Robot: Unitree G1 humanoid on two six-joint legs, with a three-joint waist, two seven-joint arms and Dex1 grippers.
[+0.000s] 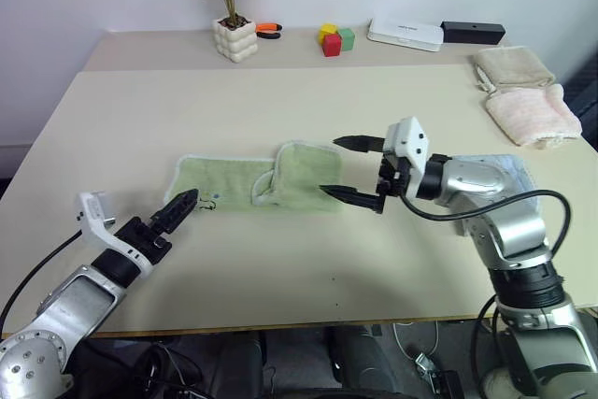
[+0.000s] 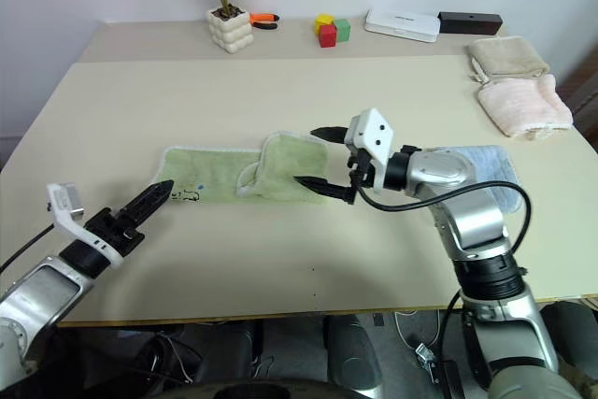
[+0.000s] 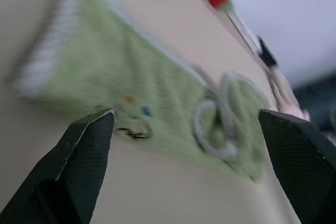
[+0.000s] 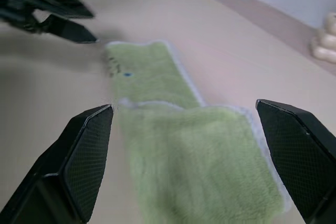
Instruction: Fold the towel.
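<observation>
Towel (image 1: 252,181): flat on the bench (image 1: 280,100), its right end folded over onto the middle — whitish edge curled at the fold; embroidered mark near its left corner.
Left jaws (image 1: 181,206): apart, empty, hovering just off the towel's left corner, beside the mark; not touching it.
Right jaws (image 1: 349,170): wide apart, empty, pointing left over the towel's folded right end — raised clear of the cloth.
Bench, behind the jaws: potted plant (image 1: 232,7), coloured blocks (image 1: 334,39), white box (image 1: 405,34), black box (image 1: 473,32).
Bench, right of the right jaws: beige towel (image 1: 511,67) and pink towel (image 1: 531,114), both folded, well apart from the green one.
</observation>
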